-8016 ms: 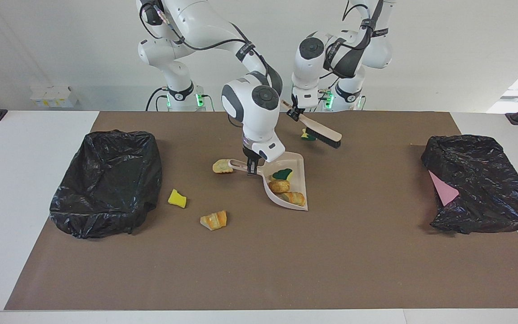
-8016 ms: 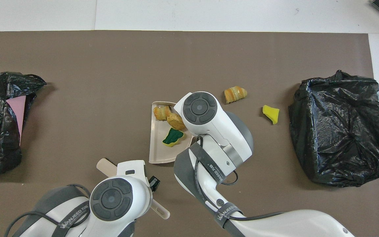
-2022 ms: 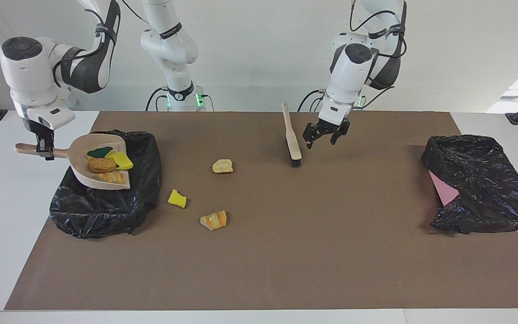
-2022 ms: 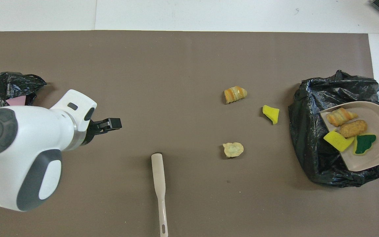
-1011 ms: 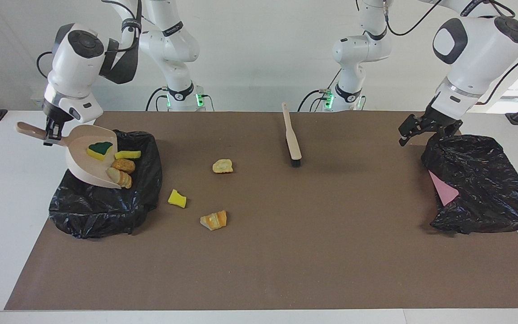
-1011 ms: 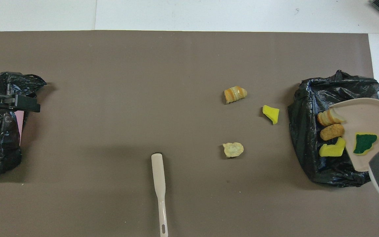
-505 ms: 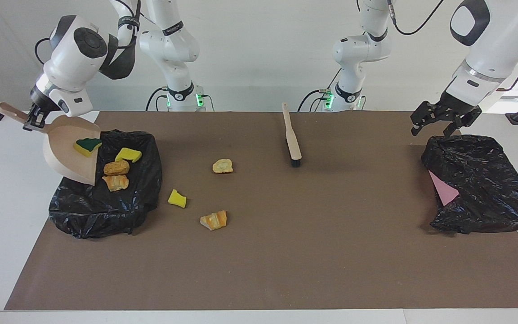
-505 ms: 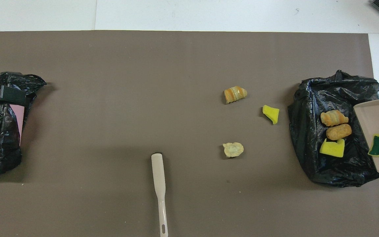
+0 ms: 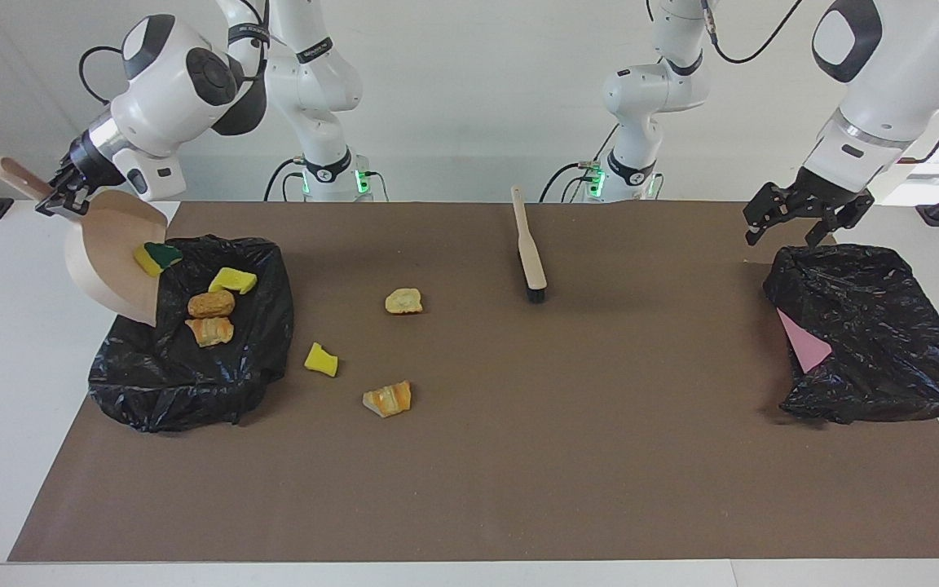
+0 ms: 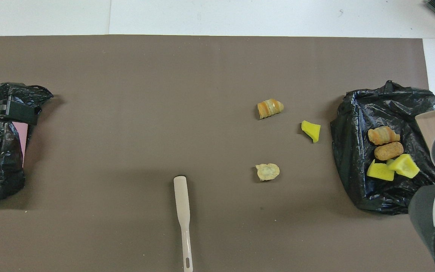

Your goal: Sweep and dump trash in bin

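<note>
Trash scraps of yellow sponge and tan bread (image 9: 210, 305) lie in our black bag-lined bin (image 9: 192, 383) at the right arm's end of the desk; three more (image 9: 387, 399) sit on the brown mat. Our right gripper (image 9: 62, 196) clamps the tilted beige dustpan (image 9: 103, 261), from which the green-backed sponge (image 9: 156, 256) has tumbled. Left gripper (image 9: 795, 220), fingers wide, hovers over the other bag.

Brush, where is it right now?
The brush lies on the mat near the robots, mid-table, no longer held; the nearest scrap sits toward the right arm's end.
</note>
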Robot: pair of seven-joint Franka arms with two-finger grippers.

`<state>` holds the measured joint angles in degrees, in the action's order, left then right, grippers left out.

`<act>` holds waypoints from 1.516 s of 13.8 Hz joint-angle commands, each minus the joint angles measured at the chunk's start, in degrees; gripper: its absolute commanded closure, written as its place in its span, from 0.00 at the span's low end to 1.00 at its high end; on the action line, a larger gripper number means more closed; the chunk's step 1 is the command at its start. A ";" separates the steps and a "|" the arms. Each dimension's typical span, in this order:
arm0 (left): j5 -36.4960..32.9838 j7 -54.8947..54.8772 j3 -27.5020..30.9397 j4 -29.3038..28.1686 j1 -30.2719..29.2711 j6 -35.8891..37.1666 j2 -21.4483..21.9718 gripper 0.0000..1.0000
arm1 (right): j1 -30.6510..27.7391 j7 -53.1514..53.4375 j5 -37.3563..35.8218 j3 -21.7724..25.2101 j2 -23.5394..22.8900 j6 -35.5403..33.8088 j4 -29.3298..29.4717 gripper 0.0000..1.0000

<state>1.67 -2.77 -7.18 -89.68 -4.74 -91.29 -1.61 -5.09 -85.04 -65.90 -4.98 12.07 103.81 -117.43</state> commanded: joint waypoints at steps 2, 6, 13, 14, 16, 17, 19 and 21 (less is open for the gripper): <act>-1.23 0.74 0.14 0.38 1.05 1.64 0.82 0.00 | 0.52 1.20 -2.57 -0.21 1.47 -2.90 -1.49 1.00; -1.23 0.74 5.92 0.47 8.22 2.08 2.23 0.00 | 3.16 1.46 2.60 -0.56 -0.11 -7.04 4.21 1.00; -1.23 0.30 7.97 0.30 9.31 2.17 2.49 0.00 | 3.24 13.91 25.08 -5.04 -9.07 -10.65 17.92 1.00; -1.23 0.22 7.97 0.12 9.57 2.43 2.84 0.00 | 3.59 17.77 27.12 -5.13 -9.60 -10.73 18.28 1.00; -1.32 -0.57 7.88 -1.28 9.84 2.52 3.72 0.00 | 5.26 30.75 33.00 -5.13 -11.00 -10.91 19.07 1.00; -1.32 -1.79 7.88 -2.77 9.84 2.96 4.68 0.00 | 6.74 36.12 34.94 -5.22 -12.49 -11.00 19.86 1.00; -1.23 -2.86 7.79 -4.27 9.92 3.14 5.74 0.00 | 11.13 47.63 36.63 -5.13 -17.58 -12.48 25.55 1.00; -1.32 -2.95 7.79 -4.62 9.84 3.05 5.92 0.00 | 15.36 58.53 38.29 -5.13 -24.43 -16.52 32.75 1.00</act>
<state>1.45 -4.80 -0.03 -91.90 4.25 -88.36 2.21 7.45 -34.80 -29.97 -10.09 -4.71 91.91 -94.24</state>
